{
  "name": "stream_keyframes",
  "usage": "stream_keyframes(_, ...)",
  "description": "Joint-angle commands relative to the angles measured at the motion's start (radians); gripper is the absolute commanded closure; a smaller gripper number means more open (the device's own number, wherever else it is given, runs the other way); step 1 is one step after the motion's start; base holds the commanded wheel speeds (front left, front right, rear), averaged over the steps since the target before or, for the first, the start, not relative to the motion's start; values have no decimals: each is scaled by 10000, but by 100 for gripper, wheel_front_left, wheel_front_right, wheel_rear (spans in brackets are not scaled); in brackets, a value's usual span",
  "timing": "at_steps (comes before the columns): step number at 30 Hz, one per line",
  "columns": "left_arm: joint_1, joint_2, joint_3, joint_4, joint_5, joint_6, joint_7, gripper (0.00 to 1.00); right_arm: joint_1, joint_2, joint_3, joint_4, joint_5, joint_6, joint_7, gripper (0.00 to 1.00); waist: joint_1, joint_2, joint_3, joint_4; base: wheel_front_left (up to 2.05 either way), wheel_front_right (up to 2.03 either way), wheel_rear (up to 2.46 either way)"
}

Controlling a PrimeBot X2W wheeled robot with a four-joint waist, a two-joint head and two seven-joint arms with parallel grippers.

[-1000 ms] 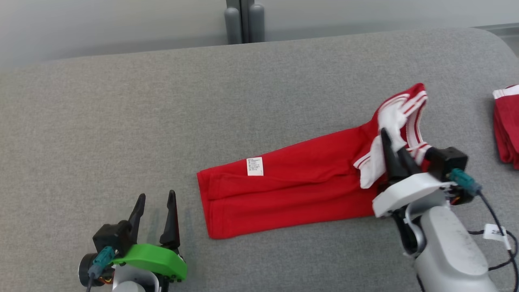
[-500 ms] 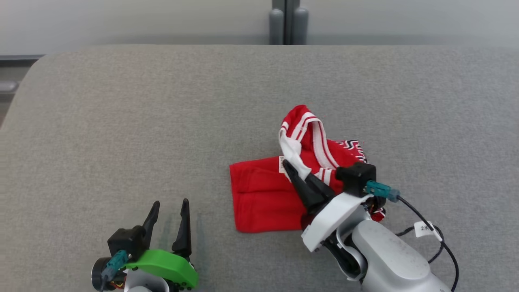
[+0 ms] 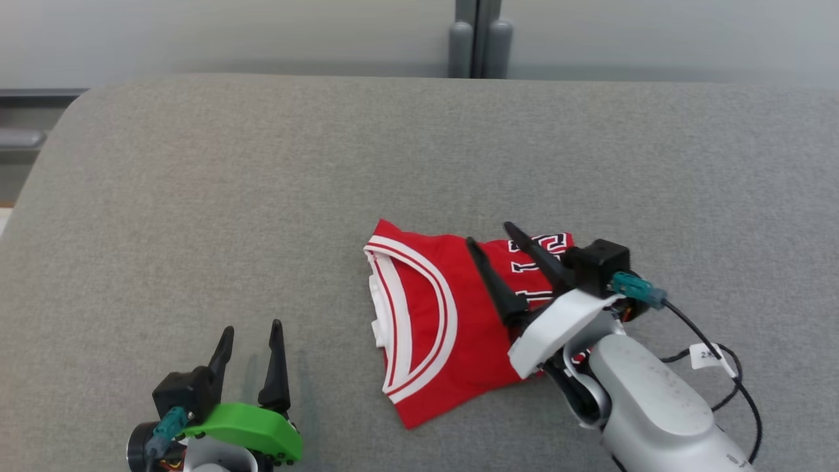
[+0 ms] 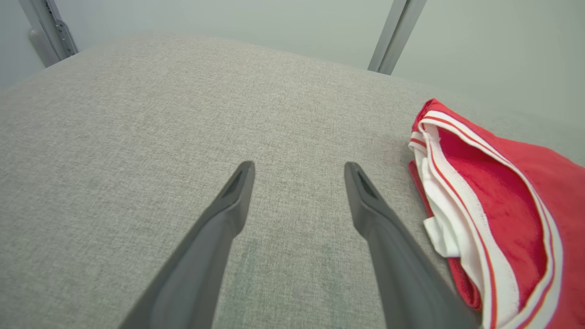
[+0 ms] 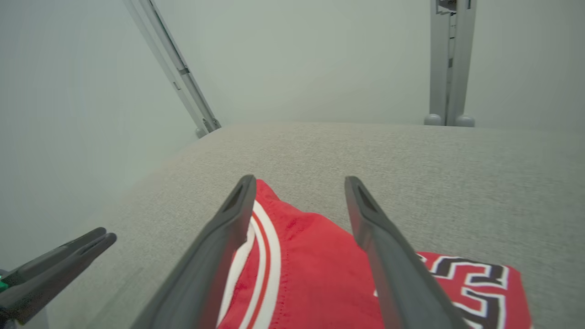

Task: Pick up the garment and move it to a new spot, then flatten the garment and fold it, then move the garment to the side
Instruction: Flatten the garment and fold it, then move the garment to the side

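The garment (image 3: 446, 328) is a red jersey with white trim and black-and-white lettering, lying folded into a compact block on the grey table. My right gripper (image 3: 488, 233) hovers over its right half, fingers spread open with nothing between them; the jersey (image 5: 301, 274) lies just below those fingers in the right wrist view. My left gripper (image 3: 252, 329) rests open near the front left, apart from the cloth. The jersey's folded, white-trimmed edge (image 4: 493, 228) lies to the right of its fingers in the left wrist view.
The grey fabric-covered table (image 3: 196, 196) has a rounded corner at the far left. Two grey posts (image 3: 478, 46) stand behind its far edge against a pale wall. A black cable with a white tag (image 3: 711, 357) trails from my right wrist.
My right gripper carried the jersey's upper end over onto the rest, then opened and let go, leaving the jersey folded. The head camera also turned left. The left gripper stayed open.
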Motion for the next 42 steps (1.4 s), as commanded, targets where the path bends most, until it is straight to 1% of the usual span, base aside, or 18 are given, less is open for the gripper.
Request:
stream_keyframes(1, 61, 28, 78, -53, 163, 44, 2, 0, 293, -48, -478, 61, -522, -10, -13, 0, 0, 0, -143, -518, 0, 0, 0)
stream_keyframes(5, -66, 29, 251, -136, 447, 56, 1, 0, 799, -51, -2010, 3, -1767, -10, -14, 0, 0, 0, -206, -1028, 0, 0, 0)
stream_keyframes(9, -142, 29, 427, -278, 832, 69, 2, 0, 1353, -45, -3169, -150, -2678, -10, -14, 0, 0, 0, -257, -1439, 0, 0, 0)
stream_keyframes(15, 167, 29, 584, -536, 1453, 7, 1, 0, 2218, -48, -4266, -281, -3306, -10, -14, 0, 0, 0, -343, -1838, 0, 0, 0)
stream_keyframes(20, 473, 29, 608, -691, 1689, -7, 1, 0, 2866, -47, -4721, -230, -3496, -10, -14, 0, 0, 0, -424, -2000, 0, 0, 0)
stream_keyframes(26, 744, 29, 594, -775, 1671, -5, 1, 0, 3231, -47, -4813, -86, -3580, -10, -14, 0, 0, 0, -440, -1994, 0, 0, 0)
stream_keyframes(29, 705, 29, 533, -794, 1595, -9, 1, 0, 3013, -47, -4673, -96, -3515, -10, -14, 0, 0, 0, -316, -1886, 0, 0, 0)
stream_keyframes(33, 499, 28, 443, -850, 1579, -51, 1, 0, 2466, -49, -4212, -165, -3332, -10, -14, 0, 0, 0, -72, -1638, 0, 0, 0)
stream_keyframes(37, 294, 28, 312, -887, 1561, -137, 1, 0, 1709, -53, -3473, -22, -3058, -10, -14, 0, 0, 0, 216, -1246, 0, 0, 0)
stream_keyframes(39, 250, 28, 214, -850, 1574, -162, 2, 0, 1375, -52, -3137, 218, -2934, -10, -12, 0, 0, 0, 276, -987, 0, 0, 0)
stream_keyframes(42, 88, 29, 117, -880, 1534, -220, 1, 0, 844, -69, -2748, 987, -2941, -10, -14, 0, 0, 0, 431, -611, 0, 0, 0)
